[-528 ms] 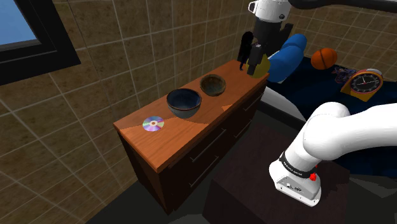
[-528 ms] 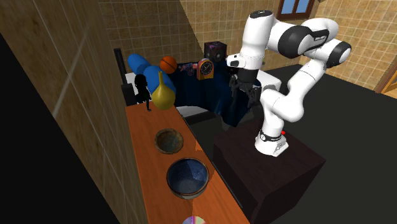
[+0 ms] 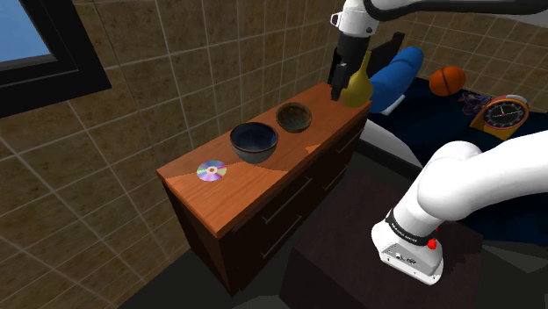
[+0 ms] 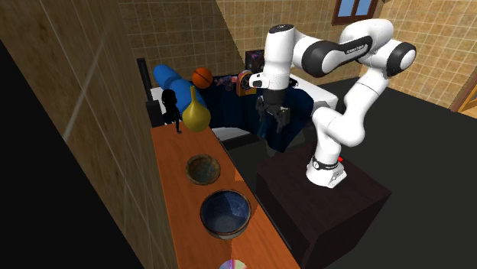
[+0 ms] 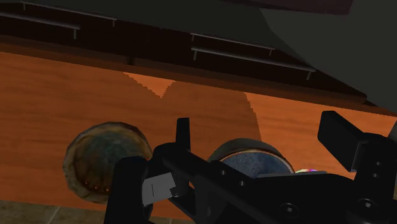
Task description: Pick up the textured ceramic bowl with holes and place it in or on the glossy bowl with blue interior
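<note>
The textured brown bowl [image 3: 294, 117] stands upright on the wooden dresser [image 3: 263, 180], with small holes along its inner wall [image 5: 105, 159]. Beside it, toward the shoulder view's left, sits the glossy dark bowl with a blue interior [image 3: 254, 141]. In the second exterior view the brown bowl [image 4: 202, 169] lies farther off than the blue one [image 4: 226, 213]. My gripper [image 3: 335, 88] hangs open in the air, holding nothing, up and right of the brown bowl and clear of a yellow vase [image 3: 356, 84]. In the wrist view the gripper [image 5: 238, 162] looks down on both bowls, the blue one [image 5: 251, 159] between its fingers but far below.
A shiny CD [image 3: 212, 170] lies near the dresser's near-left end. A black figurine [image 4: 171, 107] stands by the yellow vase [image 4: 196, 111]. Beyond the dresser a blue bed carries a blue bolster [image 3: 400, 72], an orange ball [image 3: 447, 80] and a clock [image 3: 503, 112]. My stand [image 3: 386, 272] sits beside the dresser.
The arm has swung toward the dresser. The gripper moved left in both exterior views and now hangs in front of the dresser, clear of the vase. Bowls have not moved.
</note>
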